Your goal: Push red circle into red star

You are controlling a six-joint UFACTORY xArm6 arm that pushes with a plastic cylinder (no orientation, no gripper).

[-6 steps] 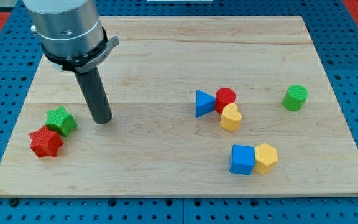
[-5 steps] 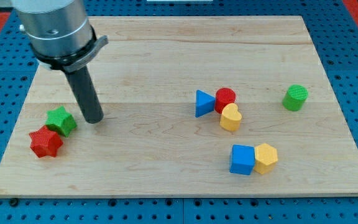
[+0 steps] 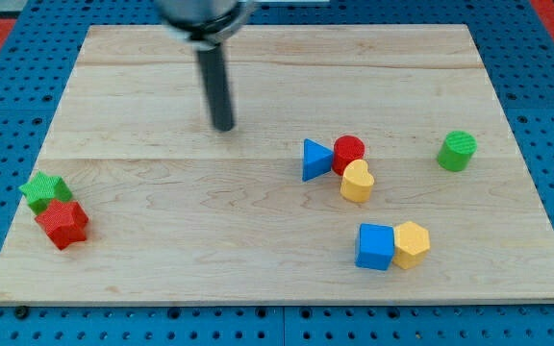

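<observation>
One high, seemingly frontal view, angled down over the whole wooden board (image 3: 258,279).

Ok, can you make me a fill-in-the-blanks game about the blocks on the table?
1. The red circle touches the yellow ____.
2. The red star sits beside the ____ star.
3. My tip is toward the view's ____ of the blue triangle.
4. The blue cube touches a ____ hexagon.

Missing words: heart; green; left; yellow

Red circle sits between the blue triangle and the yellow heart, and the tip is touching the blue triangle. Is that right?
Not quite. The red circle does sit between the blue triangle and the yellow heart, but my tip touches nothing: the camera view shows it well apart, toward the view's upper left of the triangle.
</observation>
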